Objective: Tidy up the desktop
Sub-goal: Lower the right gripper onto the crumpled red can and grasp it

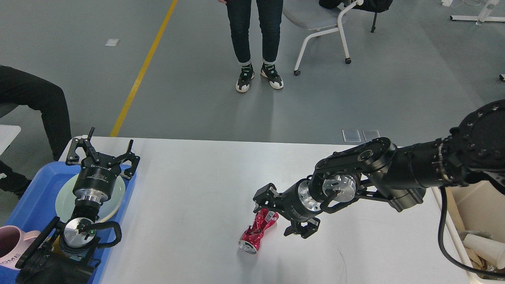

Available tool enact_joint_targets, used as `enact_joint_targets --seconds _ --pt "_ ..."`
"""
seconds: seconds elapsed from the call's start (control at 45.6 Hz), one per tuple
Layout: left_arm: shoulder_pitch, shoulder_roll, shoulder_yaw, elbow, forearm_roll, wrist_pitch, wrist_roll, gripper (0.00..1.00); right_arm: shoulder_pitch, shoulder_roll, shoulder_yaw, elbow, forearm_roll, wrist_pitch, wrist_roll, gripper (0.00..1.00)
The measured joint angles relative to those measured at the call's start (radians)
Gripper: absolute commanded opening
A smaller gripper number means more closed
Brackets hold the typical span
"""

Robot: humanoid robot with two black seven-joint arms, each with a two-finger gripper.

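A crushed red can (255, 233) lies on the white desktop (197, 177), a little left of the middle and near the front. My right gripper (276, 215) is open and low over the can's far end, one finger on each side of it. I cannot tell whether the fingers touch it. My left gripper (102, 152) is open and empty, above a pale plate (65, 203) in the blue tray (33, 197) at the table's left edge.
A pink mug (10, 244) stands in the tray's front corner. A beige open bin (473, 165) with paper waste and a paper cup (483, 246) stands at the table's right end. A person (256, 39) and a chair (315, 19) are beyond the table.
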Motion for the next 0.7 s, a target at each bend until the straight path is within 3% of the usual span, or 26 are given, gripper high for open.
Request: enact_joint_targets --seconds 0.438,0.701 --pt "-0.001 0.001 0.0 0.0 0.0 0.0 0.0 0.96 -0.143 0.124 0.04 -0.212 -0.025 -0.013 0.0 1.0" --pt "-0.001 0.0 0.0 0.0 0.0 0.0 0.0 0.96 -0.191 0.132 0.041 -0.257 -0.061 -0.015 0.0 1.0"
